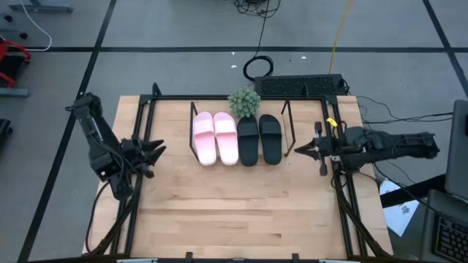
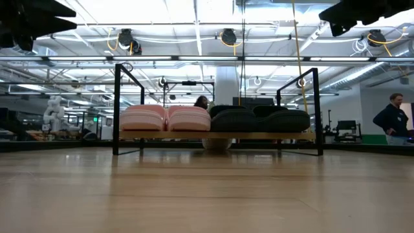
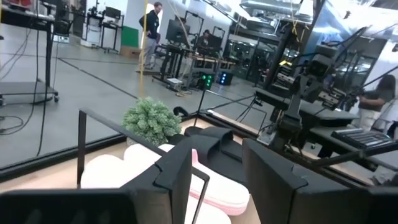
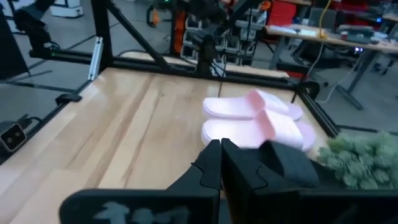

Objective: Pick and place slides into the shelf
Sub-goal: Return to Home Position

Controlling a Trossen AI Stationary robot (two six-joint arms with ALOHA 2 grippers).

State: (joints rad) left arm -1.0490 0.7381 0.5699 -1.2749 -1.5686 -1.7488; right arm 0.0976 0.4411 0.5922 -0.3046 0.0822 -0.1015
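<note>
Pale wooden worktop (image 1: 241, 212) viewed from above, bordered by dark rails, with an open workshop floor beyond it. We find the shelf (image 2: 299, 136) near the far edge of the worktop, its light board carrying all four slides in one row. The pale pink pair (image 1: 216, 139) lies on the left arm's side and the black pair (image 1: 250, 139) on the right arm's side, and the two inner slides sit just beside each other. In the low view all four rest flat on the board between the dark end frames.

A small green plant (image 1: 244, 101) stands behind the row, apparently on the worktop rather than on the shelf. The left end effector (image 1: 156, 153) is at the left edge of the worktop, well apart from the shelf, with its fingers spread and nothing between them. The right end effector (image 1: 301, 150) is at the right edge, reaching close to the shelf, with its fingers pressed together to a point and gripping nothing. We note a person (image 2: 392, 116) in the room behind.
</note>
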